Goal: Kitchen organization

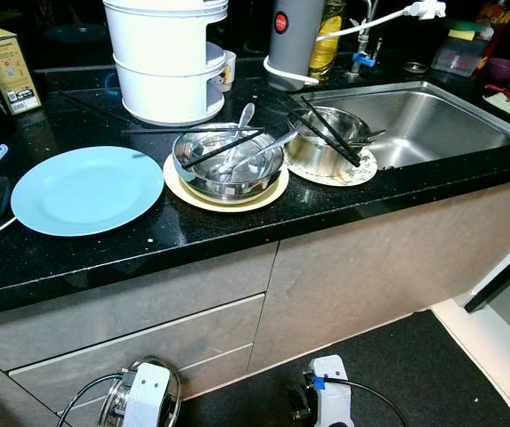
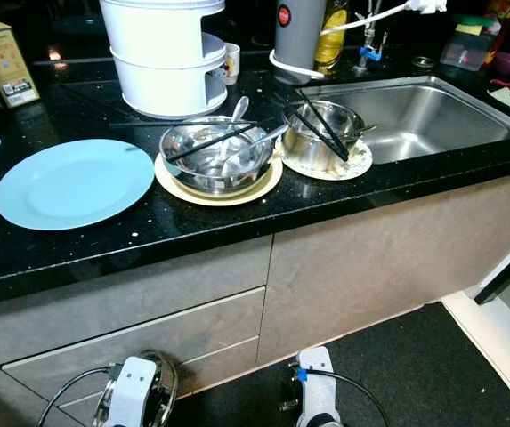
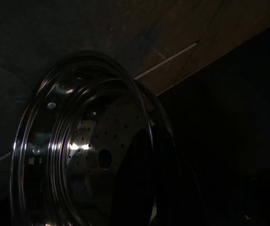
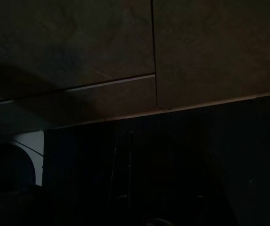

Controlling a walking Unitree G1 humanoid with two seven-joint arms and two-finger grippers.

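While my left pincer (image 3: 139, 188) hangs low by the cabinet drawers, it carries a round perforated steel strainer plate (image 3: 78, 155), pinched at its rim as far as I can judge. My right pincer (image 4: 144, 188) dangles idle, too dark to tell its fingers. Well above both, much looks left to sort: light blue plate (image 1: 87, 189), steel bowl on the cream plate (image 1: 228, 165) with black chopsticks (image 1: 223, 147) and spoons, a second steel pot (image 1: 321, 142), beside the bare steel sink (image 1: 433, 124).
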